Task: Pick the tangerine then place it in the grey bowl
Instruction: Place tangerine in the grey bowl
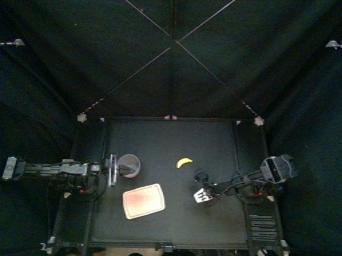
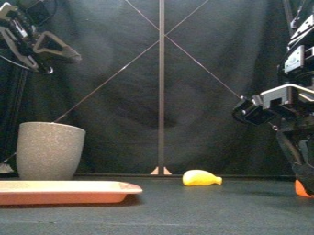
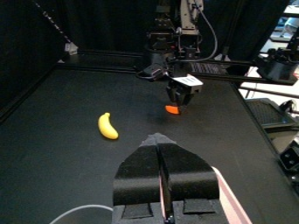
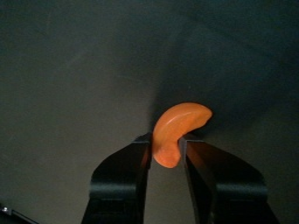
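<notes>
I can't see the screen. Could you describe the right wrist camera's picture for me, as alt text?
An orange tangerine segment is pinched at one end between the two black jaws of the right gripper, and its curved tip sticks out past them. Behind it there is only the bare black table.

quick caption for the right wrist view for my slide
Right claw closed on the orange tangerine, black table behind.
</notes>
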You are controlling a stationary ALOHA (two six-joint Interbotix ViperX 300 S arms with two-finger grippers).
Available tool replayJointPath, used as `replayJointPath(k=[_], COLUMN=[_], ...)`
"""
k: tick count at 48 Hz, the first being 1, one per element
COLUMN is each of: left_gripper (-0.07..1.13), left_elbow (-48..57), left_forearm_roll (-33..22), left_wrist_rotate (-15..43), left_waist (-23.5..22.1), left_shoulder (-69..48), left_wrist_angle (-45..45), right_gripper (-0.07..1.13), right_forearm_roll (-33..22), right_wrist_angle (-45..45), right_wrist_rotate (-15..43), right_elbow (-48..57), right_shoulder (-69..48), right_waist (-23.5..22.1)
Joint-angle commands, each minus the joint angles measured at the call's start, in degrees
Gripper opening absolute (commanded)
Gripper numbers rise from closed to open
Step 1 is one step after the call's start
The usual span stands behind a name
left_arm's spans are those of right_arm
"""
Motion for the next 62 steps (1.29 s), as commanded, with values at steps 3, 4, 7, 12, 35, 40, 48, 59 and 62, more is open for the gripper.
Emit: replayJointPath(k=[3, 4, 7, 12, 35, 40, 48, 59, 62], left_gripper=[0.10, 0.10, 0.10, 0.10, 0.10, 0.10, 0.10, 0.10, 0.10], left_elbow=[-0.53, -0.53, -0.62, -0.70, -0.88, -0.97, -0.88, -0.97, -0.97], left_forearm_roll=[-0.26, -0.26, -0.26, -0.26, 0.00, -0.09, -0.18, 0.00, 0.00], left_wrist_rotate=[-0.09, -0.09, -0.09, 0.00, 0.09, 0.09, 0.09, 0.09, 0.09], left_waist=[-0.26, -0.26, -0.26, -0.26, -0.18, 0.00, 0.09, 0.62, 0.62], left_shoulder=[0.09, 0.09, 0.09, 0.09, 0.09, 0.09, 0.09, 0.09, 0.09], left_wrist_angle=[-0.26, -0.26, -0.26, -0.26, -2.99, -3.78, -3.87, -4.13, -4.13], right_gripper=[0.58, 0.58, 0.58, 0.58, 0.58, 0.58, 0.58, 0.58, 0.58], right_forearm_roll=[-0.53, -0.97, -2.99, -9.05, -44.38, -47.37, -49.57, -54.76, -55.90], right_wrist_angle=[-0.18, -0.09, -0.09, -0.09, -24.26, -32.78, -43.15, -51.15, -51.94], right_wrist_rotate=[-0.53, -0.53, -0.53, -0.53, -0.09, -0.44, -0.70, -0.70, -0.62], right_elbow=[-2.20, -2.64, -4.22, -7.73, -15.82, -16.52, -20.13, -31.29, -34.54], right_shoulder=[-1.41, -1.85, -3.43, -6.68, -9.05, -6.33, 0.18, 10.99, 13.89], right_waist=[0.00, -0.09, -0.18, -0.97, -14.94, -18.46, -23.38, -26.81, -26.89])
